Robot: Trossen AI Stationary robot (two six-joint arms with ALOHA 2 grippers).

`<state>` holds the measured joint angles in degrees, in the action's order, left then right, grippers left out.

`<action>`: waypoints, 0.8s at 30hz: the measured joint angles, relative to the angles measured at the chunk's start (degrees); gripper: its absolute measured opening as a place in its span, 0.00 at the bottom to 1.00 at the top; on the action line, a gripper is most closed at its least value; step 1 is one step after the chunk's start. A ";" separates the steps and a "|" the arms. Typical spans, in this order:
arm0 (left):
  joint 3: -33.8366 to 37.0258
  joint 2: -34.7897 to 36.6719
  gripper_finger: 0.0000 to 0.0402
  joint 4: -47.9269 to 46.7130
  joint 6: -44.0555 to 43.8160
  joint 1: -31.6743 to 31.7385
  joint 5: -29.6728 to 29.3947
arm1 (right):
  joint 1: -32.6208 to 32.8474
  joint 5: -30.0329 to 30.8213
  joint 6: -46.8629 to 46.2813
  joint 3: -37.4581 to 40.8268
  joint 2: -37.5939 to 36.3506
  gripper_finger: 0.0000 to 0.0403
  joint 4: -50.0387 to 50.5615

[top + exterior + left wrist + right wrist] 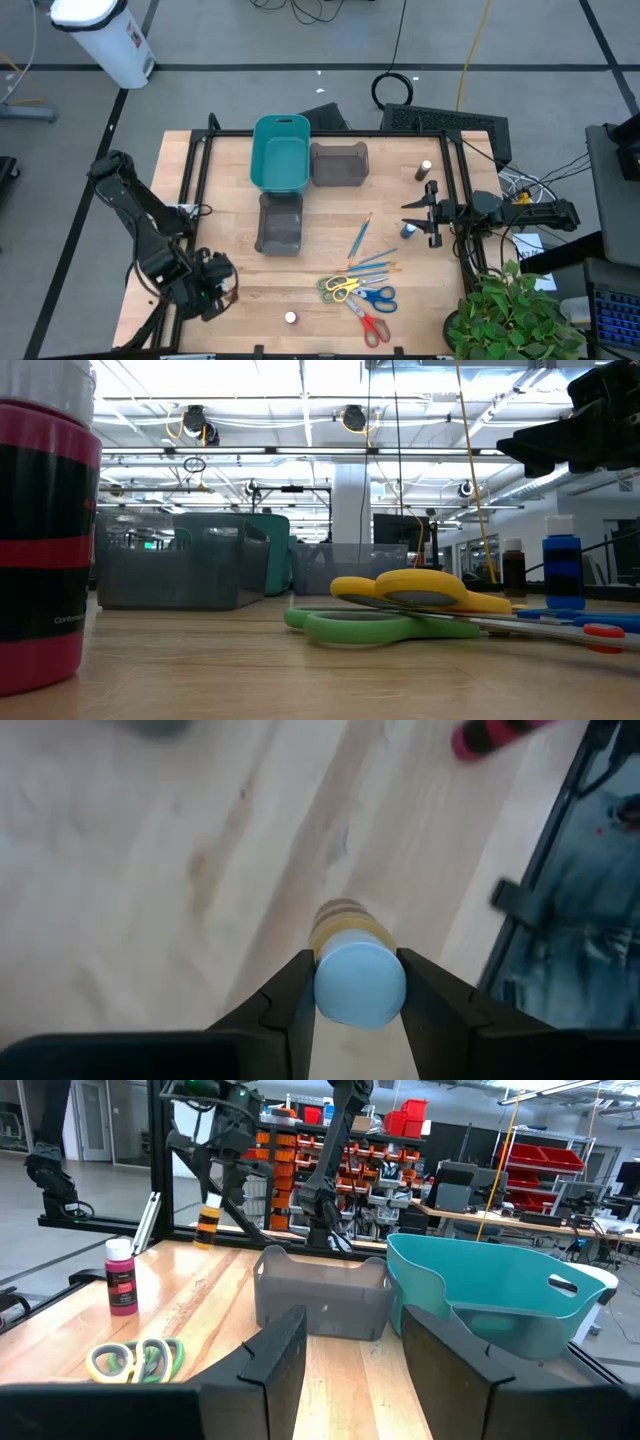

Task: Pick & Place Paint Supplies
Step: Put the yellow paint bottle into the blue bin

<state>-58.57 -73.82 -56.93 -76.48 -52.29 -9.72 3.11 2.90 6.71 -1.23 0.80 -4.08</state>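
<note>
At about eight o'clock on the pale wood table (240, 300), the left gripper (355, 995) is clamped on a white-capped paint bottle (358, 978), the scissors (355, 297) lie near five o'clock, and at three o'clock the right gripper (345, 1345) hangs apart over boards, facing shelved workshop clutter.

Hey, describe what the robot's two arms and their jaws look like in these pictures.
Both arms are dark, near black, built of jointed segments. The left gripper has two flat, dark, angular jaws with straight inner faces. The right gripper has the same pair of broad, dark, wedge-shaped jaws. Yellow shows near the right arm's base.
</note>
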 joint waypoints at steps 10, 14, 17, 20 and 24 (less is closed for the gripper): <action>0.00 5.19 0.31 0.03 15.06 13.39 -3.20 | 0.00 -0.02 0.02 0.02 -0.01 0.39 0.00; 0.00 7.38 0.31 0.07 21.13 19.30 -3.20 | -0.01 -0.01 0.00 0.01 0.00 0.39 0.00; 0.00 9.32 0.31 0.07 25.17 23.63 -3.18 | 0.00 -0.02 0.00 0.01 -0.01 0.39 0.00; 0.00 11.21 0.31 0.09 28.85 28.17 -3.18 | -0.02 0.00 0.01 0.00 0.01 0.39 0.00; 0.00 13.27 0.31 0.11 32.65 34.70 -3.23 | 0.00 0.00 0.01 -0.01 -0.01 0.39 0.00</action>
<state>-58.57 -60.55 -56.82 -43.83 -17.58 -12.95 3.11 2.90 6.72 -1.23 0.80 -4.08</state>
